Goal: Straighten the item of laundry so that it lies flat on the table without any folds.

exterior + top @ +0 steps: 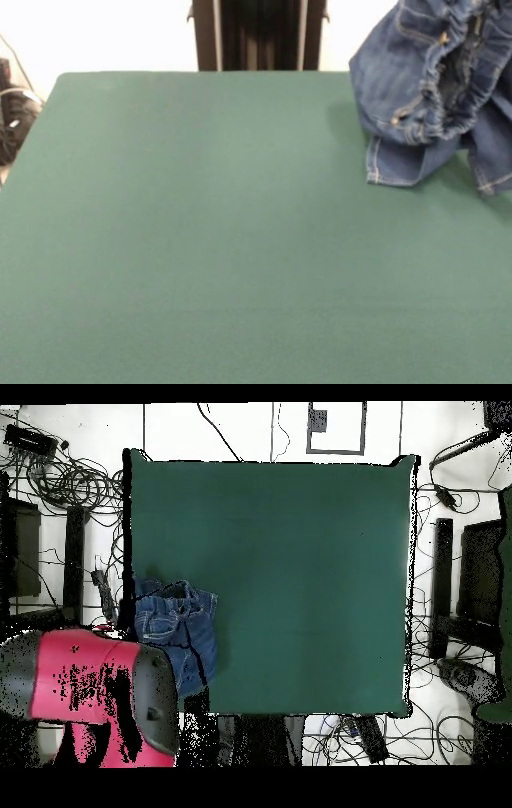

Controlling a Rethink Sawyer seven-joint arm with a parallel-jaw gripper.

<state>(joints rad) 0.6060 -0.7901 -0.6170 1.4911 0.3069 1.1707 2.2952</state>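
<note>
The blue denim jeans [424, 88] hang bunched at the table's far right corner in the front view. Their elastic waistband is gathered and faces the camera, and their top runs out of the picture. The leg hems [392, 172] touch the dark green table [224, 240]. In the overhead view the jeans [178, 629] sit crumpled at the table's [300, 584] lower left edge, right beside the red and black arm [90, 684]. The gripper itself shows in neither view.
The robot's dark pedestal [258, 36] stands behind the table's far edge. Cables and boxes [50, 474] lie on the floor around the table. Black equipment [470, 584] stands to the table's right in the overhead view.
</note>
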